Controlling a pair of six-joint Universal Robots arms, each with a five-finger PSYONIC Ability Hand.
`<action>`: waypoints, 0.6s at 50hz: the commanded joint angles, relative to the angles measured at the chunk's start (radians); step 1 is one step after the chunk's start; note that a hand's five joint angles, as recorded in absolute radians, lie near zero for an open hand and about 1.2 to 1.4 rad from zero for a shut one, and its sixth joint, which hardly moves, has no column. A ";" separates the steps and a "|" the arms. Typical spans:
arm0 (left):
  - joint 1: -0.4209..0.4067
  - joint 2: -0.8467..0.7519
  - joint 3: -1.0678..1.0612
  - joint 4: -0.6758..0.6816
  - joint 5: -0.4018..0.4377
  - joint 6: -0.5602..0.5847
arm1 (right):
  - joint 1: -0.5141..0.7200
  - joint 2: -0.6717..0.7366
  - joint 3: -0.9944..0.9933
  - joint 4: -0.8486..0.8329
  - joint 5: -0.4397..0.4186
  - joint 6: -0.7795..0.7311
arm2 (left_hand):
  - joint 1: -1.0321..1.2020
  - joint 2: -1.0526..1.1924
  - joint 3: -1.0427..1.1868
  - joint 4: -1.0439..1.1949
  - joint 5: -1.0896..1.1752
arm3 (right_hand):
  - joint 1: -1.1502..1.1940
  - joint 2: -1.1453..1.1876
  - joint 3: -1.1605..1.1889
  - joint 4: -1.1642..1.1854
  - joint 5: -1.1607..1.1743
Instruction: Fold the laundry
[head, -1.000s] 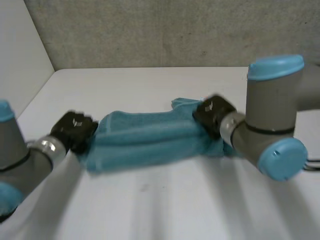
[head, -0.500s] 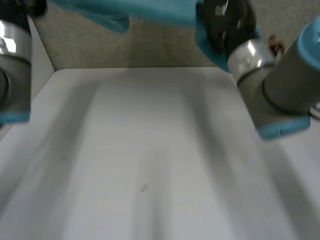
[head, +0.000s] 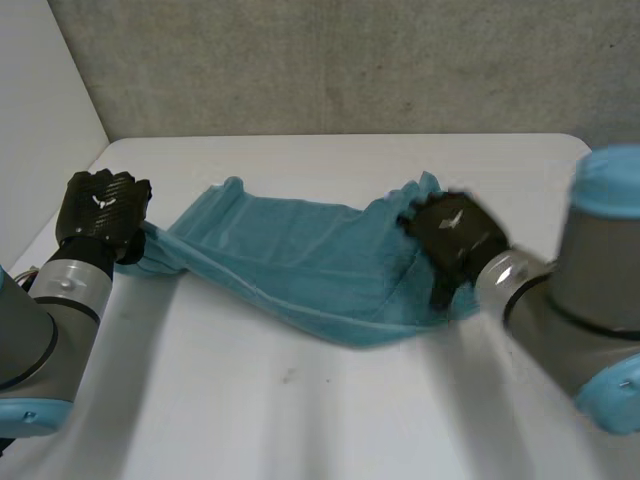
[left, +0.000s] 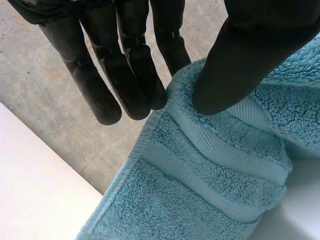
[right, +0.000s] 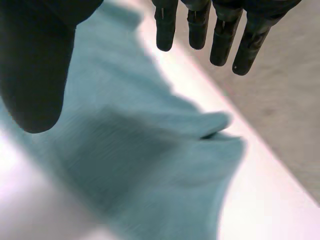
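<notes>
The teal towel (head: 300, 260), a bunched roll on the white table (head: 330, 410) one second ago and swung high above it half a second ago, is now back down and opened out. It spans the middle of the table from the left side to right of centre, and its near edge sags toward the robot. The left hand (head: 98, 212) is at the towel's left end. In the left wrist view, the thumb (left: 240, 55) presses the ribbed border of the towel (left: 210, 170) against the straight fingers (left: 125, 75), so this hand is pinching that end. The right hand (head: 455, 238) sits over the towel's right end. In the right wrist view its fingers (right: 220, 35) are straight and well apart from the thumb, with the towel (right: 150, 160) lying beneath them and nothing clamped, so this hand reads as released. Judgement: the lift-and-lay motion was a flattening step, and it has exposed most of the towel's area. The surface is not yet flat: wrinkles remain at the right end, and the far corners are ruffled. No fold has been made.
</notes>
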 joint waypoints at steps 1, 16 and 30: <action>0.001 0.043 0.000 -0.028 -0.003 -0.001 | -0.156 -0.128 0.032 -0.049 -0.058 0.264 | 0.241 0.195 0.202 0.201 0.263 | -0.038 -0.051 -0.044 -0.061 -0.066; -0.001 0.193 0.018 -0.170 0.000 -0.011 | -0.345 -0.095 0.103 0.027 -0.210 0.289 | 0.241 0.195 0.202 0.201 0.263 | 0.037 0.024 0.031 0.013 0.009; -0.079 0.368 0.164 -0.330 0.000 -0.062 | -0.301 0.030 0.158 -0.002 -0.206 0.350 | 0.241 0.195 0.202 0.201 0.263 | 0.037 0.024 0.031 0.013 0.009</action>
